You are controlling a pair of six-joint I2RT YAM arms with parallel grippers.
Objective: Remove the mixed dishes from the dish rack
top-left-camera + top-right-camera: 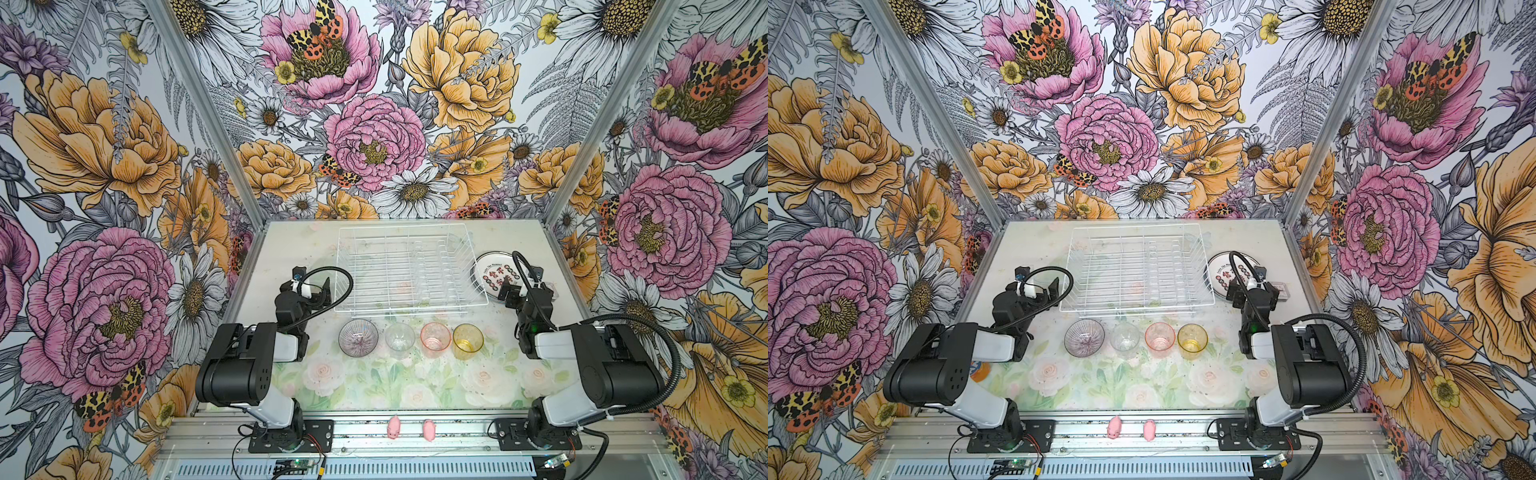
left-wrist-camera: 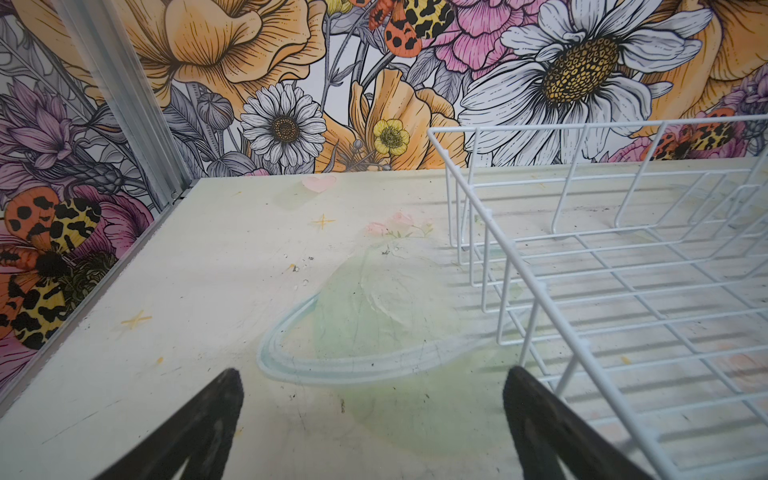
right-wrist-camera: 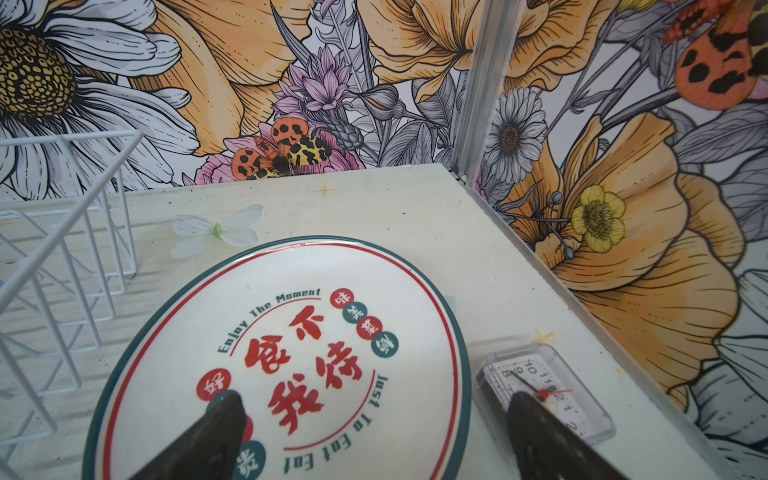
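Observation:
The white wire dish rack (image 1: 409,270) (image 1: 1138,268) stands empty at the back of the table. A stack of white plates (image 1: 490,270) with a dark rim and red characters lies flat just right of it. In front of the rack, in a row, stand a ribbed grey bowl (image 1: 358,337), a clear tumbler (image 1: 400,338), a pink tumbler (image 1: 435,336) and an amber tumbler (image 1: 468,338). My left gripper (image 1: 311,289) (image 2: 372,399) hangs open over bare table beside the rack's left wall (image 2: 540,286). My right gripper (image 1: 525,289) (image 3: 372,415) is open above the top plate's (image 3: 291,316) right edge, holding nothing.
A small clear-cased clock (image 3: 536,374) lies right of the plates, under one right finger. Two pink pig figures (image 1: 393,427) (image 1: 429,430) sit on the front rail. Floral walls close in the table at the back and both sides.

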